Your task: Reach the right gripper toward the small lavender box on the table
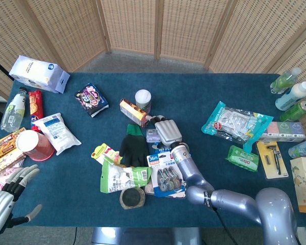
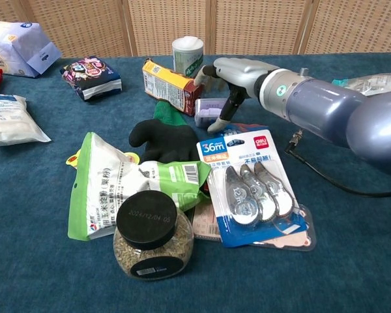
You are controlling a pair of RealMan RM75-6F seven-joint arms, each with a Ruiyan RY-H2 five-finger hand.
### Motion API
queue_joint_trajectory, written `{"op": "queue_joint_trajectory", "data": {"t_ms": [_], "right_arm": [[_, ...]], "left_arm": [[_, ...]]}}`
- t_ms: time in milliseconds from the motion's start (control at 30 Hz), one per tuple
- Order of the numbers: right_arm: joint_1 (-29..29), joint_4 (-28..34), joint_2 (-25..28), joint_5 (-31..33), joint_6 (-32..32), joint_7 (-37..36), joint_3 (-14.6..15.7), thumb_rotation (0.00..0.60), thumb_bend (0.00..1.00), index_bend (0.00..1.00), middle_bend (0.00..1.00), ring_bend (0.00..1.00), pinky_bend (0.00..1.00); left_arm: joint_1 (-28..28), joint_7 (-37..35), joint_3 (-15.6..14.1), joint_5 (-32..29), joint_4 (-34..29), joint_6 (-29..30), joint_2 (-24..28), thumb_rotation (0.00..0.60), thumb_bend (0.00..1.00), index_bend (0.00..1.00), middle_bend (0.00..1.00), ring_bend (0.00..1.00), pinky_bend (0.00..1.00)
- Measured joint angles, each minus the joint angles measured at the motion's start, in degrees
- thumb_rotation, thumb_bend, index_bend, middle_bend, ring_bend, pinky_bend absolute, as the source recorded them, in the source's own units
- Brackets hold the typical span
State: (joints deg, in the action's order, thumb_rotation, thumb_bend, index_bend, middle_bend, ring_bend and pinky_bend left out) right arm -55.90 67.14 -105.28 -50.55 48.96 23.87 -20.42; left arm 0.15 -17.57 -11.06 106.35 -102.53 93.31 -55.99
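Note:
The small lavender box (image 2: 207, 106) lies in the middle of the blue table, between an orange carton and a correction-tape pack. In the head view only its left part (image 1: 151, 136) shows beside my right hand (image 1: 168, 131). That right hand (image 2: 241, 69) hovers flat just above and to the right of the box, fingers stretched toward the carton. Its thumb hangs down and its tip touches or nearly touches the box's right end. Nothing is held in it. My left hand (image 1: 4, 203) stays at the near left table edge with fingers spread and nothing in them.
An orange carton (image 2: 171, 83) and a white jar (image 2: 187, 55) stand just behind the box. A black glove (image 2: 161, 140), the correction-tape pack (image 2: 247, 186), a green bag (image 2: 117, 182) and a black-lidded jar (image 2: 148, 235) lie in front. Snacks crowd the left; bottles (image 1: 290, 97) line the right.

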Motion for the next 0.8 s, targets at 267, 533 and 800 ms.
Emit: {"op": "queue_joint_trajectory", "data": {"t_ms": [267, 533, 800], "right_arm": [[-1.8, -1.9, -1.8, 2.5, 2.1, -0.9, -3.4, 0.600, 0.05, 0.78, 0.98, 1.00, 1.00], [0.5, 2.9, 1.8, 3.5, 5.4, -2.5, -5.0, 0.600, 0.06, 0.80, 1.00, 1.00, 1.00], [6.9, 17.2, 11.4, -0.9, 11.7, -7.4, -5.8, 0.600, 0.06, 0.79, 1.00, 1.00, 1.00]], "left_arm": [[0.8, -2.0, 0.1, -0.9, 1.8, 1.0, -0.8, 0.600, 0.36, 0.05, 0.06, 0.00, 0.00], [1.2, -3.9, 0.3, -1.7, 3.3, 1.5, -1.3, 0.600, 0.36, 0.05, 0.06, 0.00, 0.00], [1.1, -4.1, 0.3, -1.3, 3.7, 1.1, -2.2, 0.600, 0.36, 0.05, 0.06, 0.00, 0.00]]}}
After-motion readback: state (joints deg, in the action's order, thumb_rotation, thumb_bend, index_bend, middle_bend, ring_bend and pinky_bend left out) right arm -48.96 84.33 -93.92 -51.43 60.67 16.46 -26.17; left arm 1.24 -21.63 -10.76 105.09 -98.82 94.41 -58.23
